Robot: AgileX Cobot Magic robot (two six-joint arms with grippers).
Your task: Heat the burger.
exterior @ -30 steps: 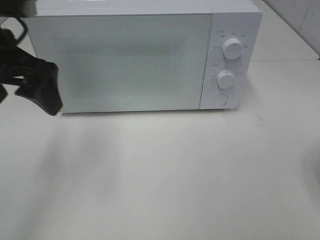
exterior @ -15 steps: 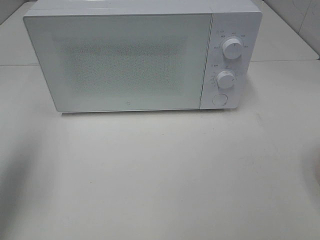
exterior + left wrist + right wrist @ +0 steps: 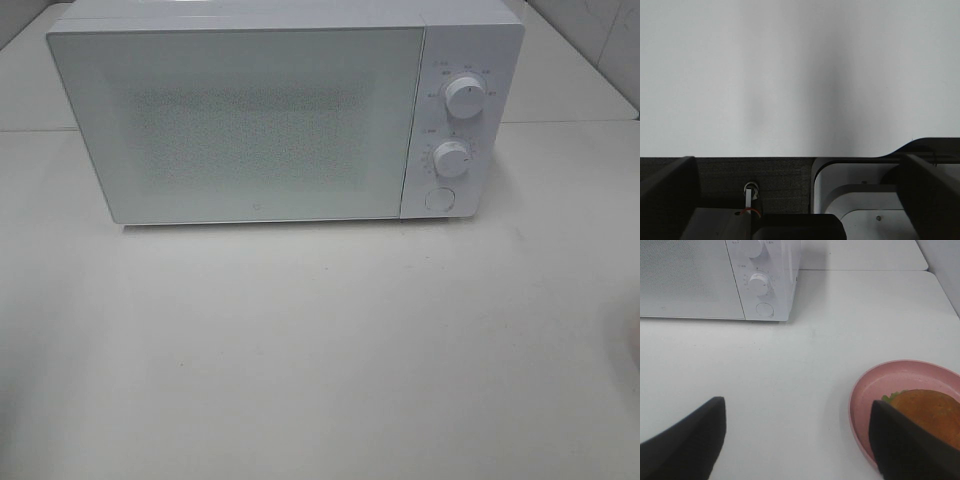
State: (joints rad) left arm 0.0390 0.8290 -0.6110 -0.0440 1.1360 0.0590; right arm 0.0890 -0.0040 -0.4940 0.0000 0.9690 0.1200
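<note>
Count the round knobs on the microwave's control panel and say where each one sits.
2. The upper knob sits near the top of the microwave panel; the lower knob sits right below it, above the round door button. None seem hidden.

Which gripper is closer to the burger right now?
Right. The right gripper hangs open with one finger over the burger; the left gripper shows only bare table, no burger.

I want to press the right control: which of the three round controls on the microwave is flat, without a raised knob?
The lowest one, the flat round button, below the two raised dials.
</note>
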